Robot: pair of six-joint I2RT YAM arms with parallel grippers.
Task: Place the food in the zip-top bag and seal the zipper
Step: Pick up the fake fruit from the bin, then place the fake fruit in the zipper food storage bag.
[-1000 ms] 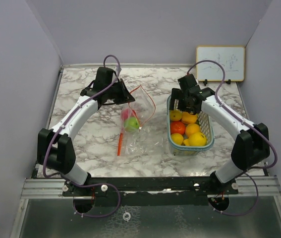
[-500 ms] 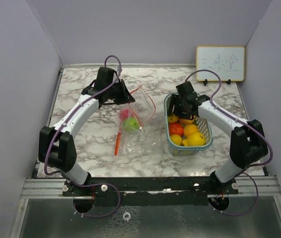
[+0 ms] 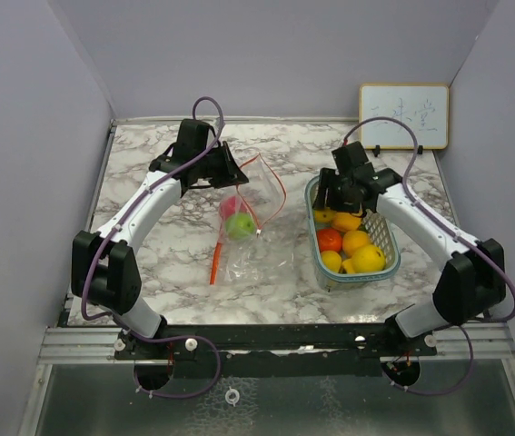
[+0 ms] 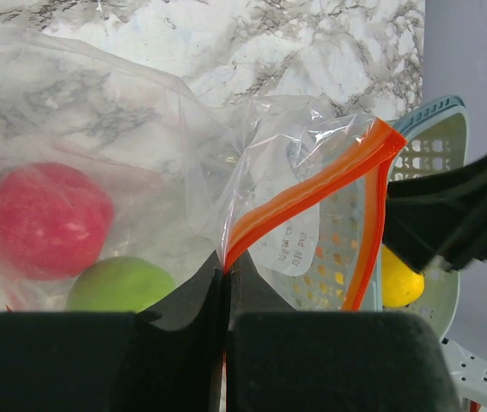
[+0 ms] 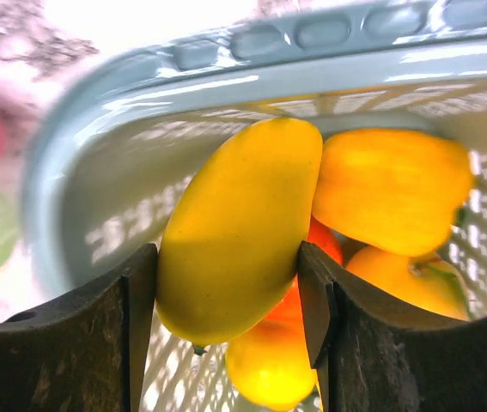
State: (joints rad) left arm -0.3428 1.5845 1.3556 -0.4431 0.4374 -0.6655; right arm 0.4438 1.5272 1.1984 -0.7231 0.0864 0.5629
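The clear zip-top bag with an orange zipper lies mid-table. It holds a red-pink fruit and a green fruit. My left gripper is shut on the bag's zipper edge and holds the mouth up toward the basket. My right gripper is down in the pale green basket, its jaws pressed on both sides of a long yellow fruit. More yellow and orange food lies under and beside it.
A small whiteboard leans on the back wall at the right. The basket's rim curves close in front of my right fingers. Grey walls enclose the marble table on three sides.
My right gripper has stayed down in the basket and its jaws have come in onto the yellow fruit. The basket has shifted slightly. The left gripper and the bag have stayed put.
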